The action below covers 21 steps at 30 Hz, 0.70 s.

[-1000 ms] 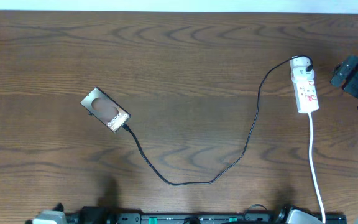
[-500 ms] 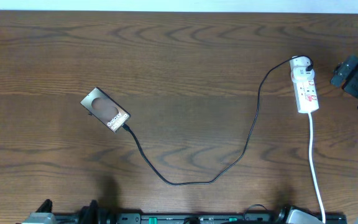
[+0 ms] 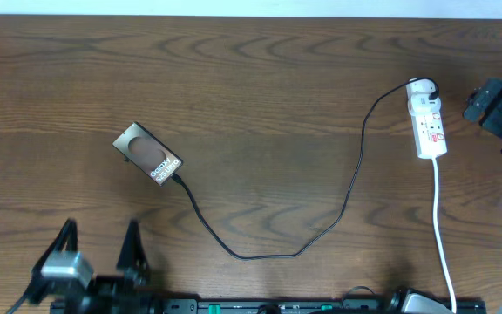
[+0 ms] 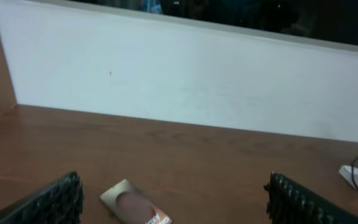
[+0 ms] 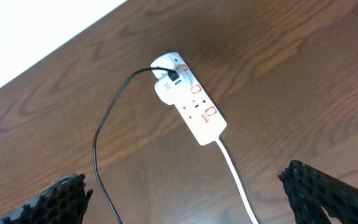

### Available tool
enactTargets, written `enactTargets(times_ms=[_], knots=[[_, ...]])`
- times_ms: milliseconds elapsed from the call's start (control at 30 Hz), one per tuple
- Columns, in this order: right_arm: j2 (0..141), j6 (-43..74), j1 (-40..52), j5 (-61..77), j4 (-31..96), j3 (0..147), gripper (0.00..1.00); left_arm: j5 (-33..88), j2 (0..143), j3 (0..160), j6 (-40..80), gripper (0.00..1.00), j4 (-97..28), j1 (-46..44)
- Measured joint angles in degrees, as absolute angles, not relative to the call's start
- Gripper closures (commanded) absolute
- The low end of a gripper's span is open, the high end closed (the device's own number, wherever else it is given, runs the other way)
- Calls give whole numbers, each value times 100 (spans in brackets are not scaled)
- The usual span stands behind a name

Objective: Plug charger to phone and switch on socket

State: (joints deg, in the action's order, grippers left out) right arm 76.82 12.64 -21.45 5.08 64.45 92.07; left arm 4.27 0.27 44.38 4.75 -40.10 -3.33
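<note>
The phone [image 3: 147, 154] lies flat at the table's left-middle, and in the left wrist view the phone [image 4: 129, 203] sits low between the fingers. The charger [image 3: 260, 255], a thin black cable, meets the phone's near-right end, loops across the table and ends in a black plug in the far end of the socket [image 3: 429, 122]. From the right wrist the socket [image 5: 191, 106] shows red marks, the charger [image 5: 101, 134] curving off to its left. My left gripper [image 3: 97, 242] stands open near the front edge, short of the phone. My right gripper [image 5: 182, 180] hangs open to the right of the socket.
The socket's white cord [image 3: 443, 235] runs to the front edge. My black right gripper, with a green light [image 3: 498, 106], hangs at the right edge. A white wall [image 4: 185, 81] borders the far side. The arm bases' rail [image 3: 260, 306] lines the front edge.
My left gripper has risen from the bottom edge of the overhead view onto the table, toward the phone. Phone, charger, socket and right gripper have not moved.
</note>
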Motion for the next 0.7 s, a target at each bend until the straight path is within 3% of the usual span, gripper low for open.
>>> enactTargets(times_ms=[700], knots=[[7682, 1264, -2145, 508, 6447, 9207, 1, 429, 32, 832, 462, 9, 2049, -344]])
